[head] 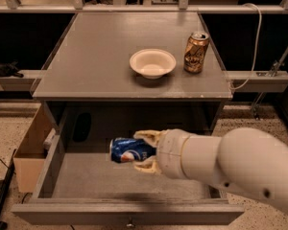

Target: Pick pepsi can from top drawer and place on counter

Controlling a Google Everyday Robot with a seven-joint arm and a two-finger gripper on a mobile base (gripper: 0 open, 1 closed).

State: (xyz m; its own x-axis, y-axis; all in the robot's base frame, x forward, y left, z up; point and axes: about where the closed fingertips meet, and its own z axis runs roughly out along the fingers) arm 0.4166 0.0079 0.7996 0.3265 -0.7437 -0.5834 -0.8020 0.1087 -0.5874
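The pepsi can (pixel 129 150), blue with a round logo, lies sideways in my gripper (pixel 143 152), which is shut on it. I hold it in the air above the open top drawer (pixel 125 181), left of the drawer's middle. My white arm comes in from the lower right and hides the drawer's right part. The counter (pixel 96 56) is the grey tabletop above the drawer, further back.
A white bowl (pixel 152 63) and a gold-brown can (pixel 196 51) stand on the right half of the counter. A tan box (pixel 31 150) sits on the floor left of the drawer. A cable hangs at the right.
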